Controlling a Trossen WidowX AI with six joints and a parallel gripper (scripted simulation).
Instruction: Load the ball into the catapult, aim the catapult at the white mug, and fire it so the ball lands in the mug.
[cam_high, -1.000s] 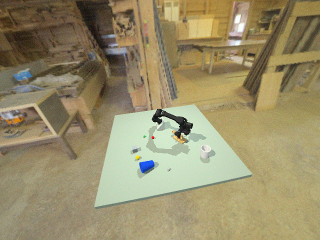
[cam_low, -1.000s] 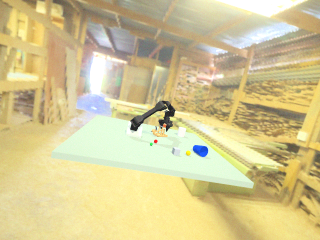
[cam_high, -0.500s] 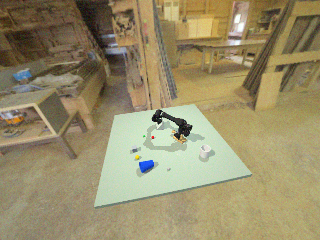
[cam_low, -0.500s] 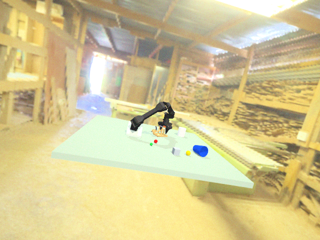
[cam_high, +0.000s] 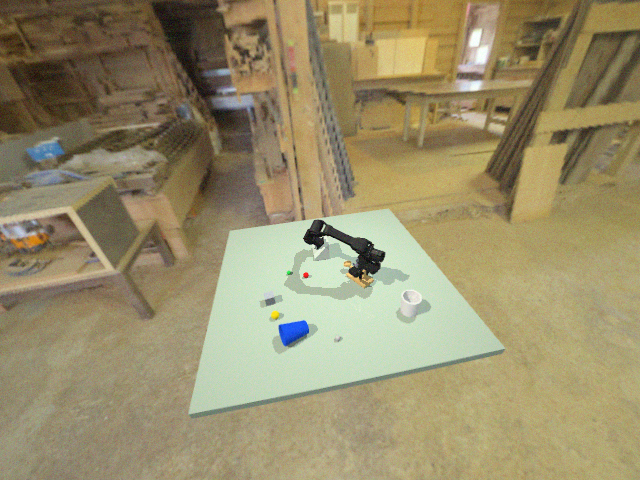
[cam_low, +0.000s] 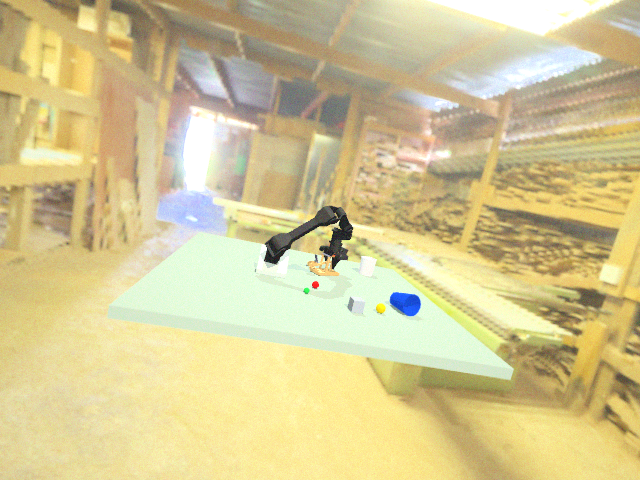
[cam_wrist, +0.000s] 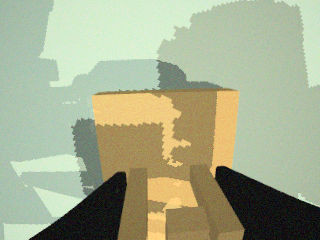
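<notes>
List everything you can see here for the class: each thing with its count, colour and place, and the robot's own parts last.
Tabletop: one, pale green, centre
Catapult: one, tan, beneath gripper
Mug: one, white, upright beside catapult
Tapered cup: one, blue, on its side
Red ball: one, beside green
Green ball: one, beside red
Yellow ball: one, near blue cup
Block: one, grey, near yellow ball
Unclear object: one, pale, front area
Stacked timber: uncountable, brown, background
Arm: one, black, above tabletop
Gripper: one, black, fingers either side of catapult's uprights
</notes>
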